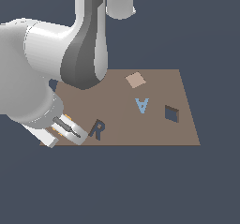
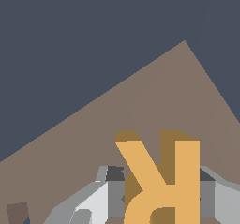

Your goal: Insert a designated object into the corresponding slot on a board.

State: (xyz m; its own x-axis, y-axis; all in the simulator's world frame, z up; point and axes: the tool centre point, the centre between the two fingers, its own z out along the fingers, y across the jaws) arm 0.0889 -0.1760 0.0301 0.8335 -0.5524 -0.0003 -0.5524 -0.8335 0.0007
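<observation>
The orange-yellow letter R (image 2: 164, 181) stands between my gripper's two fingers (image 2: 108, 195) in the wrist view, which close against its sides. In the exterior view my gripper (image 1: 63, 129) is low over the brown board (image 1: 159, 124) at its near corner on the exterior view's left, and only a sliver of orange (image 1: 66, 118) shows there. The dark R-shaped slot (image 1: 97, 130) lies on the board just to the exterior view's right of the gripper. I cannot tell whether the R rests on the board or is lifted.
A light-blue letter A (image 1: 142, 105), a small tan square tile (image 1: 135, 80) and a dark square hole (image 1: 171, 114) are on the board farther toward the exterior view's right. The arm's big links (image 1: 70, 54) hang over the board's left part.
</observation>
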